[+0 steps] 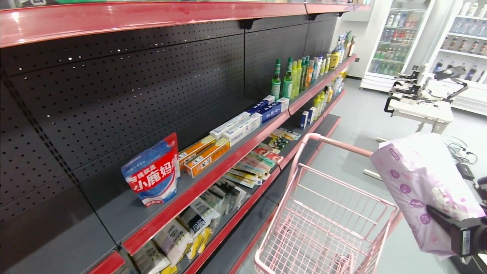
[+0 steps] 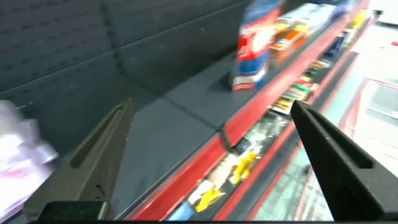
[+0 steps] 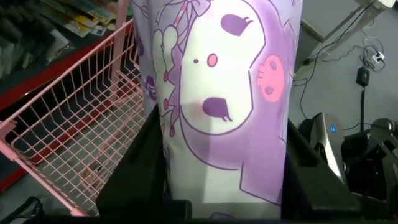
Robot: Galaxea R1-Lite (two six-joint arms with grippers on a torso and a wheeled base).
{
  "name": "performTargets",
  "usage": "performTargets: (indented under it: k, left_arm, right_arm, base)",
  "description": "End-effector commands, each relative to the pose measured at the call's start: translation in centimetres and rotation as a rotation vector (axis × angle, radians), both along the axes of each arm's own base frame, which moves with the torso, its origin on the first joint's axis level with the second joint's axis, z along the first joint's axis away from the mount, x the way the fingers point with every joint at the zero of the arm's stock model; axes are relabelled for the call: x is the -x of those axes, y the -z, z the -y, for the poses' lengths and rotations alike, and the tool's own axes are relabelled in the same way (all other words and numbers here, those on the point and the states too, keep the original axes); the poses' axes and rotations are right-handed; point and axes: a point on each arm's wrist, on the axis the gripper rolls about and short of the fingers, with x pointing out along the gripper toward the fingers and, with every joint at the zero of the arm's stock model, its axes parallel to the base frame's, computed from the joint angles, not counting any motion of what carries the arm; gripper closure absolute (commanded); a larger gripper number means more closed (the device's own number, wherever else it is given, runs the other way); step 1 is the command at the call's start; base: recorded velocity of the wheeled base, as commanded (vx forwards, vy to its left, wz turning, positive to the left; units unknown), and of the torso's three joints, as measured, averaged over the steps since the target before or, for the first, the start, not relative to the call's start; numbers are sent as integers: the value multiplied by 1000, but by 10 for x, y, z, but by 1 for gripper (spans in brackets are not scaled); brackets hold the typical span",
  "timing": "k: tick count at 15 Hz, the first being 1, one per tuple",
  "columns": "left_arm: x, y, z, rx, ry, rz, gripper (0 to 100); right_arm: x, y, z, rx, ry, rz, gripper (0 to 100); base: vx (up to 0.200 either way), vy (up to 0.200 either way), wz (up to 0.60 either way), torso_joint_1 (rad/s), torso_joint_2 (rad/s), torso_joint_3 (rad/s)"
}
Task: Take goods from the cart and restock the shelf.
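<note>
Purple-white pack [image 1: 418, 182] sat pinched in R gripper [image 3: 221, 174], beside & above pink cart [image 1: 344, 146], apart from shelf [image 1: 213, 175], while L gripper [image 2: 211, 106] hung w/ fingers spread over shelf board nr red-blue pouch [image 1: 154, 171].

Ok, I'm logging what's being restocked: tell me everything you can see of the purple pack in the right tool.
The purple pack is a soft, plastic-wrapped bundle, lilac and white, printed with cartoon faces and dark purple dots. It is tilted in the air beside the pink cart, above its rim, clamped near its lower end by the right tool.
</note>
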Motion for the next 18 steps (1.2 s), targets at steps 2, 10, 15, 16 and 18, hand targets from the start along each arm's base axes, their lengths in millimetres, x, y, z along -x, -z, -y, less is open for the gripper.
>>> performTargets:
  k: [2, 10, 15, 16, 18]
  left_arm:
    - [0, 0, 0, 0, -1, -1, 0]
    - [0, 0, 0, 0, -1, -1, 0]
    - [0, 0, 0, 0, -1, -1, 0]
    - [0, 0, 0, 0, -1, -1, 0]
    - [0, 0, 0, 0, -1, -1, 0]
  right_arm:
    - [3, -2, 0, -2, -9, 19, 100]
    - [18, -3, 2, 21, -24, 65, 100]
    - [29, -1, 3, 19, -20, 97, 100]
    - [31, -1, 4, 20, -20, 105, 100]
    - [34, -2, 4, 19, -15, 117, 100]
  base:
    - [0, 0, 600, 14, -2, 0]
    - [0, 0, 600, 3, 3, 1]
    - [0, 0, 600, 1, 4, 1]
    - [0, 0, 600, 2, -2, 2]
    - [0, 0, 600, 0, 5, 2]
